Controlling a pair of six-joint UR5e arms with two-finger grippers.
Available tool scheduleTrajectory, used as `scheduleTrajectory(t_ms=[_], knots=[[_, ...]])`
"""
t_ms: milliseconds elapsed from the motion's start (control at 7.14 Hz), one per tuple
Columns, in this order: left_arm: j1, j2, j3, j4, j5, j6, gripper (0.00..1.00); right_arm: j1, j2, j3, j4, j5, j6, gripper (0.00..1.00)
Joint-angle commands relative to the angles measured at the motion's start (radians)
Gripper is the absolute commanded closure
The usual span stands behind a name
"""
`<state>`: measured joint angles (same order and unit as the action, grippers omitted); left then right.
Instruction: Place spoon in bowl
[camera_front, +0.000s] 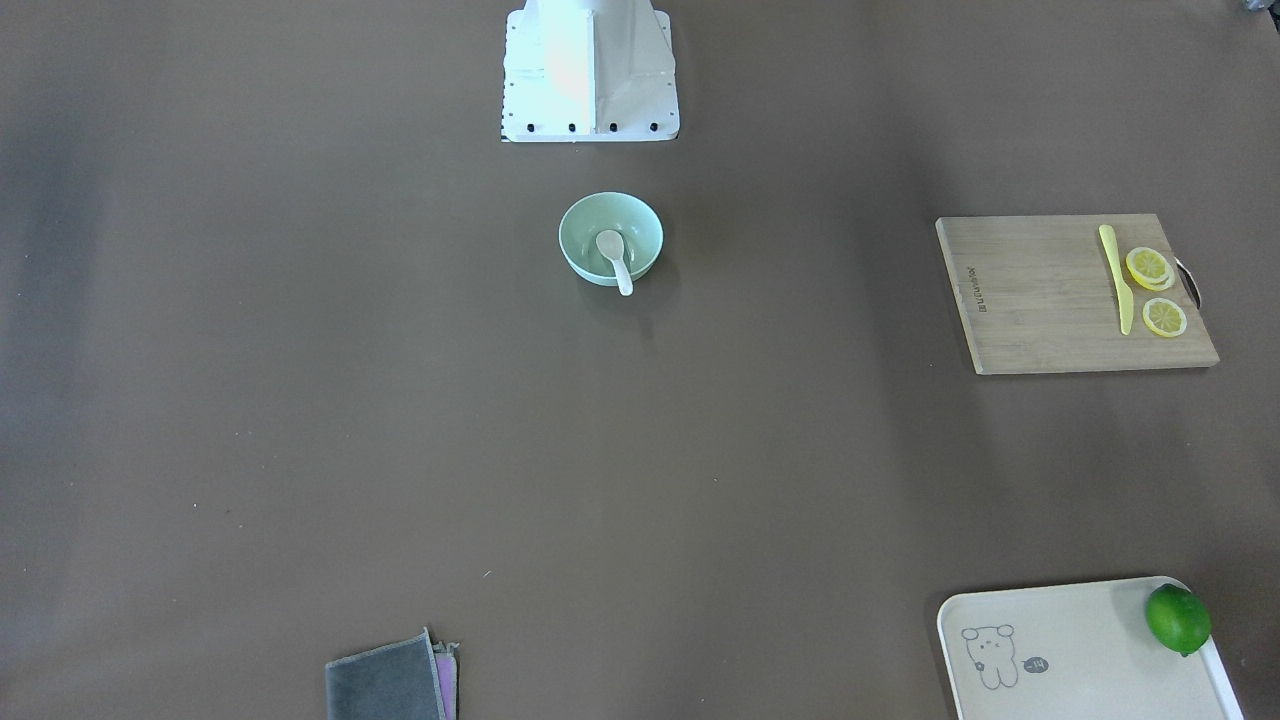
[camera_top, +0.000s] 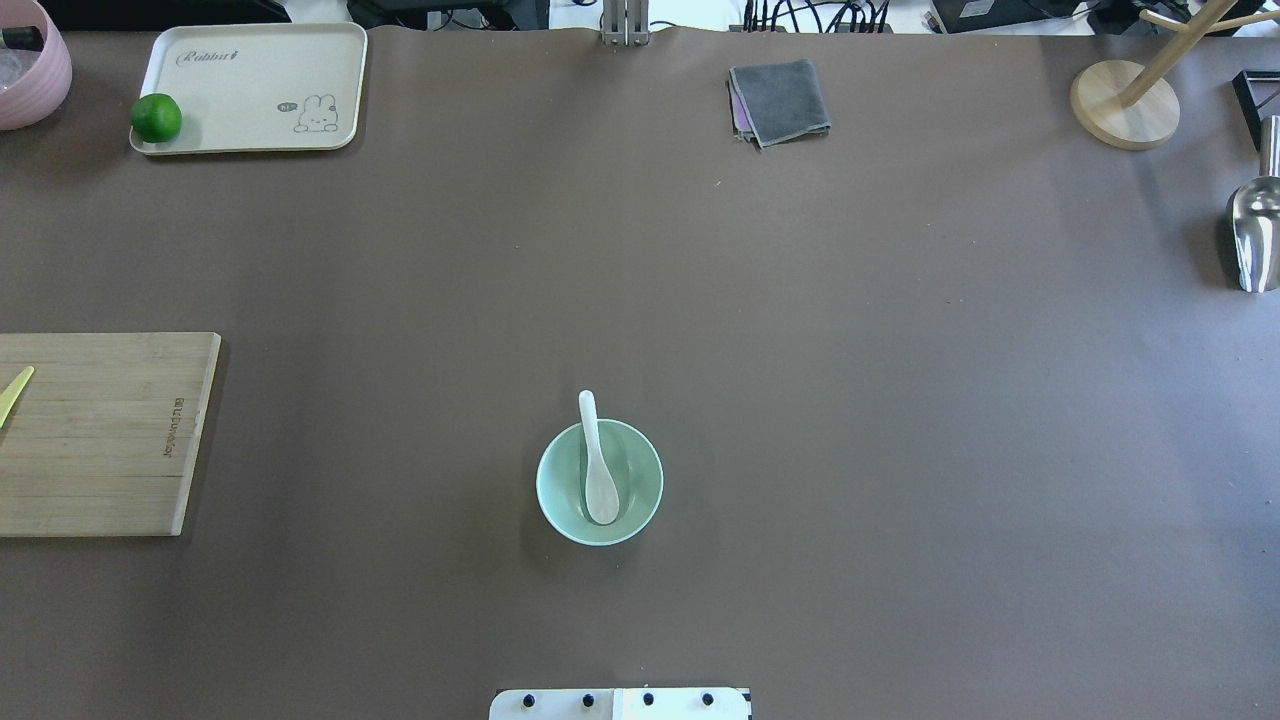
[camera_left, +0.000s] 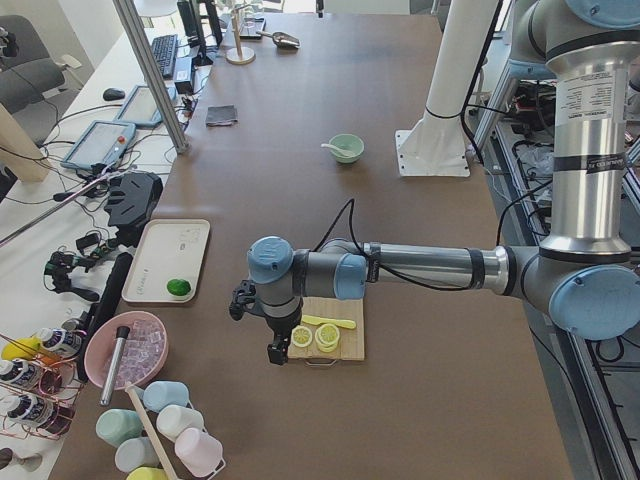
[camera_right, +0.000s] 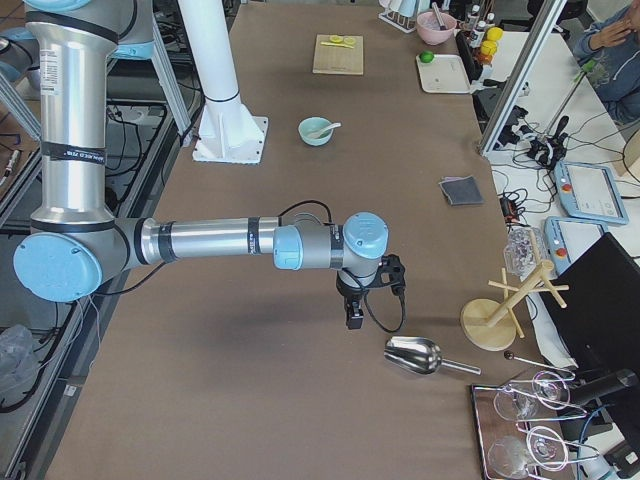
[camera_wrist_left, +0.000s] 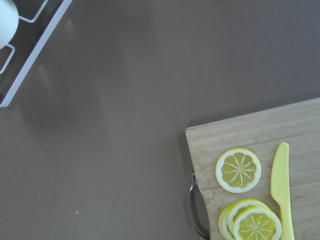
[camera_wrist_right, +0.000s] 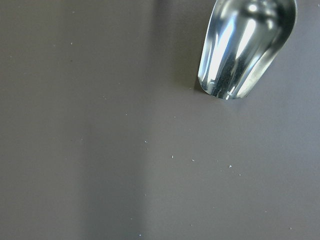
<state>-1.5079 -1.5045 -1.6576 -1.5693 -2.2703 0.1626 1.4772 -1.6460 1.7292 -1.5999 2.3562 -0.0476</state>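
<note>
The spoon (camera_top: 598, 470) lies in the bowl (camera_top: 643, 478). Seen from above, its handle pokes over the rim at 12 o'clock. The left gripper (camera_left: 274, 352) and the right gripper (camera_right: 353, 318) hang far away. I cannot tell if their fingers are apart or together.

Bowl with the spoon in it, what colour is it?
The bowl is pale mint green, clearest in the overhead view.

one round mint-green bowl (camera_top: 643, 482), one glossy white soup spoon (camera_top: 600, 482), one bamboo cutting board (camera_front: 1040, 295), one slim yellow plastic knife (camera_front: 1117, 280), at least three lemon slices (camera_front: 1164, 317), one green lime (camera_front: 1178, 618), one beige tray (camera_front: 1085, 640).
</note>
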Motion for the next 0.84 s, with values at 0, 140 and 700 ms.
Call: scheduleTrajectory(t_ms=[0, 140, 700], knots=[[0.000, 0.001, 0.001, 0.000, 0.000, 0.000, 0.02, 0.000, 0.000, 0.001, 0.000, 0.000, 0.000, 0.00], [0.000, 0.001, -0.001, 0.000, 0.000, 0.000, 0.02, 0.000, 0.000, 0.001, 0.000, 0.002, 0.000, 0.00], [0.000, 0.001, -0.007, 0.000, -0.001, 0.000, 0.02, 0.000, -0.002, 0.006, 0.000, 0.003, 0.000, 0.00]])
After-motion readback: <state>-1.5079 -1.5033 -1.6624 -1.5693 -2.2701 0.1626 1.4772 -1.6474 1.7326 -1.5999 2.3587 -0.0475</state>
